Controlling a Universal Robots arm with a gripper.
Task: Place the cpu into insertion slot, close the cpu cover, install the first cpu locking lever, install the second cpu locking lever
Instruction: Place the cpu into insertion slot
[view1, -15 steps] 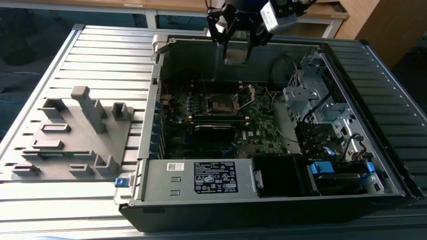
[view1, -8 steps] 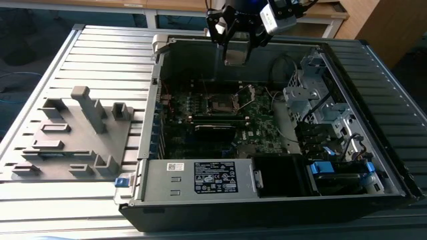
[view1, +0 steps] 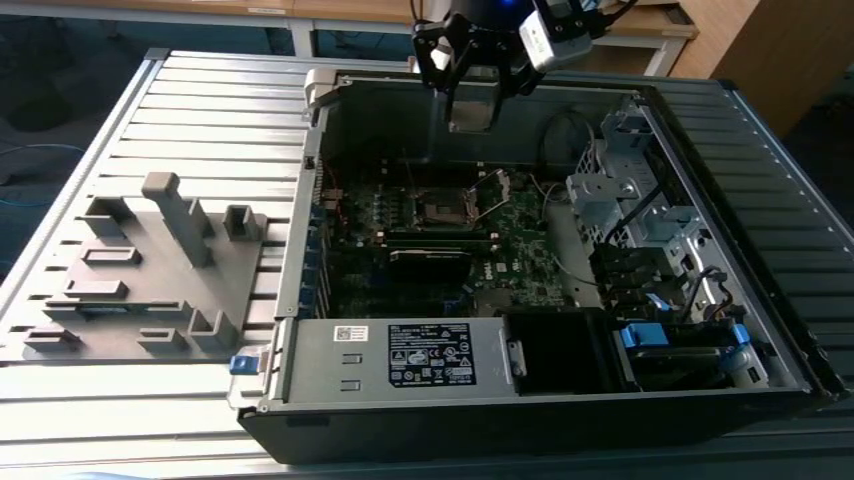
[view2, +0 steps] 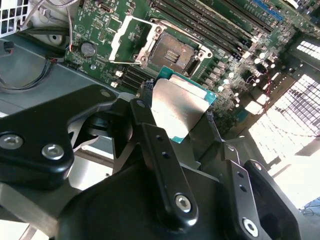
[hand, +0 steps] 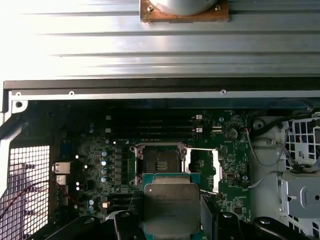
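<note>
My gripper (view1: 475, 95) hangs high over the far side of the open computer case (view1: 287, 300), shut on the cpu (view2: 177, 107), a flat silvery square with a green edge. In both wrist views the chip (hand: 171, 207) sits between the black fingers (view2: 150, 130), apart from the board. Below it, the insertion slot (hand: 161, 162) lies bare and dark inside its metal rim (view2: 175, 51) on the green board (view1: 438, 208). The cpu cover (view2: 131, 40) is swung open beside the slot (hand: 216, 170). A thin lever (hand: 200, 148) stands loose along the slot's edge.
Long black memory slots (hand: 150, 125) run beside the socket. A metal drive cage (view1: 627, 190) and cables fill the case at the exterior view's right. The power supply with its label (view1: 427, 355) closes the near side. A grey moulded fixture (view1: 134, 280) lies outside the case on the slatted table.
</note>
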